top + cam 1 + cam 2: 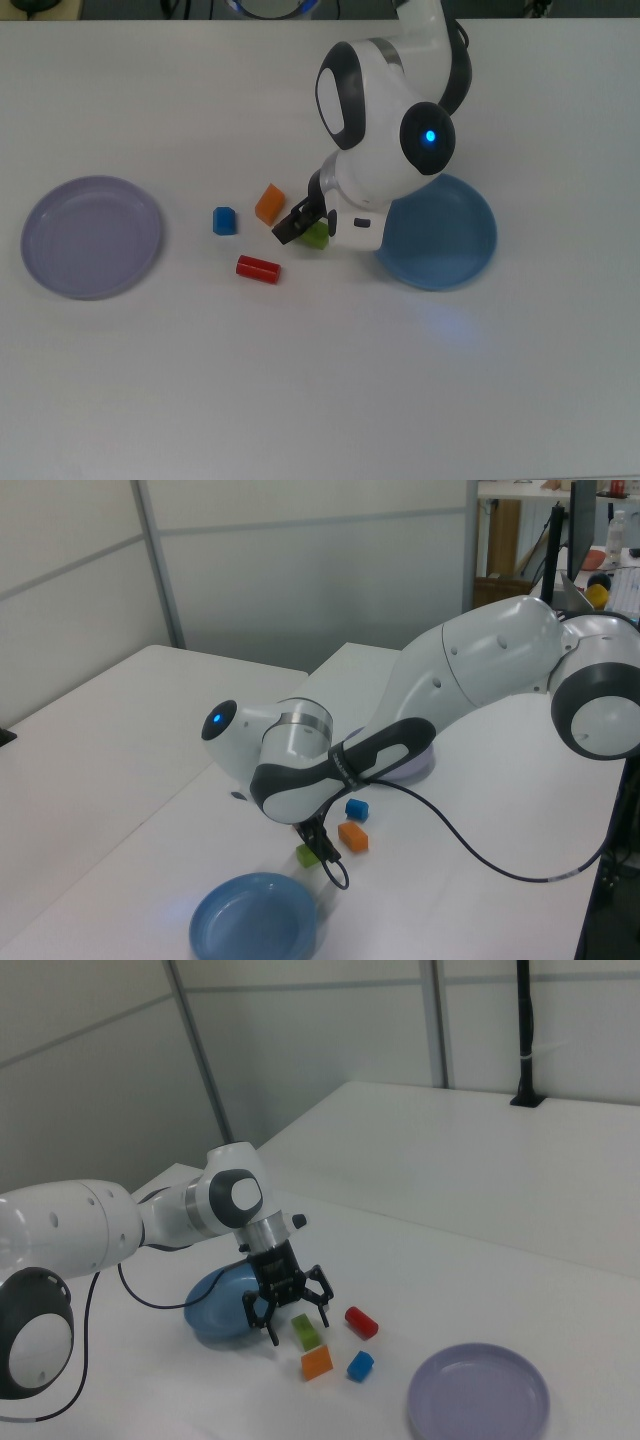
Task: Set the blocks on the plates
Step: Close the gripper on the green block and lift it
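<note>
Green bar (304,1331) | flat on table | between spread fingers of hand (287,1312)

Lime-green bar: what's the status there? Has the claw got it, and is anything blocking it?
Gripper open, fingers straddling the small lime-green bar, not clamped. Bar on the white table beside the round blue plate. Orange wedge block close by; nothing blocking.

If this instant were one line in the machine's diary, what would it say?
gripper: open, straddling green block | red block, blue block, orange block: on table | purple plate, blue plate: empty
</note>
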Robot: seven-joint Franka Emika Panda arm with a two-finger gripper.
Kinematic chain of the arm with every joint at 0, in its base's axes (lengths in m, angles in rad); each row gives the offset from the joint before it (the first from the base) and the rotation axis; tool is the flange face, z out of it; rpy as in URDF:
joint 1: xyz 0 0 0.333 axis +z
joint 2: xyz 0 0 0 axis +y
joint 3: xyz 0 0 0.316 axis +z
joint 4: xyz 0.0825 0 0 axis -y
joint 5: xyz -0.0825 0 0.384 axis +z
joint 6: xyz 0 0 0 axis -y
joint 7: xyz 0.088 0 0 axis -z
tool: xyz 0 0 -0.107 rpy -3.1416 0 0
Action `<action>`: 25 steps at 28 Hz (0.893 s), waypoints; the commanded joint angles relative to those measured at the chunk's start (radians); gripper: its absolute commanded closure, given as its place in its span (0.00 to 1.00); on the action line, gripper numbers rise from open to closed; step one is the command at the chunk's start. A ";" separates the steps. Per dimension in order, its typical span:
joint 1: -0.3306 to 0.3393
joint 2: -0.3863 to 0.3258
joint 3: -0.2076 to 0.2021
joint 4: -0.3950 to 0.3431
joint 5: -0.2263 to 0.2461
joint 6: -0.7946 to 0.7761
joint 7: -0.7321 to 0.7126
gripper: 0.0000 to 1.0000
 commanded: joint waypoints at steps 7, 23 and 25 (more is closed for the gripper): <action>0.017 -0.002 -0.007 0.002 -0.022 -0.002 -0.015 0.61; 0.018 -0.002 -0.007 0.004 -0.020 -0.004 -0.021 1.00; 0.018 -0.004 -0.007 0.004 -0.019 -0.004 -0.022 1.00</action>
